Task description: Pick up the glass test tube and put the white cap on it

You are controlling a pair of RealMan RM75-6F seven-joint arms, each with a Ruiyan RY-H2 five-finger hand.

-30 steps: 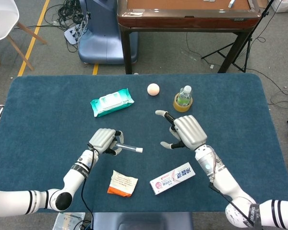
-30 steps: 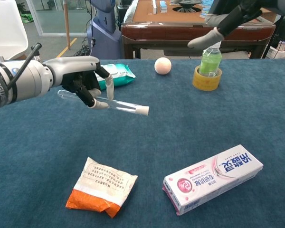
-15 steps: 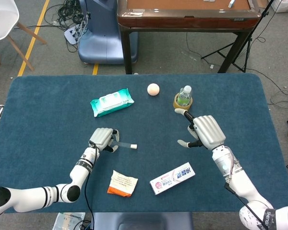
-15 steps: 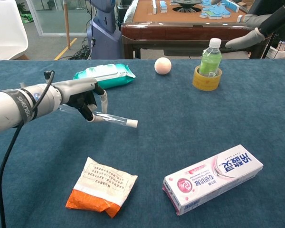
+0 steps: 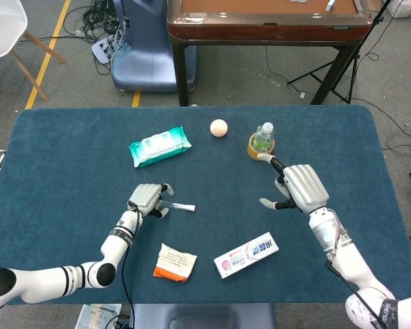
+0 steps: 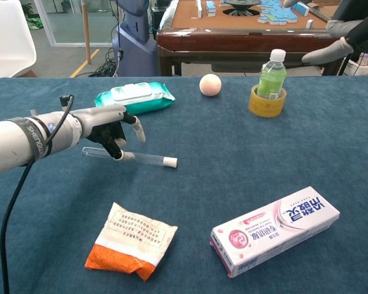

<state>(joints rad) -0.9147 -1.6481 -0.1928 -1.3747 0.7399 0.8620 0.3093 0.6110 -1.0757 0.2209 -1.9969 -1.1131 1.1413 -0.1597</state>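
The glass test tube lies level, down at the blue table surface, with the white cap on its right end. My left hand is over the tube's left part and pinches it between lower fingertips, while one finger sticks out apart. In the head view the tube pokes out to the right of the left hand. My right hand hovers open at the right, far from the tube. Only its fingers show in the chest view.
A toothpaste box and an orange-and-white packet lie near the front edge. A wet-wipes pack, a small ball and a green bottle standing in a tape roll sit at the back.
My left hand has lowered the capped tube from mid-air down to the table, and it now sits level. My right hand has drawn away to the right.
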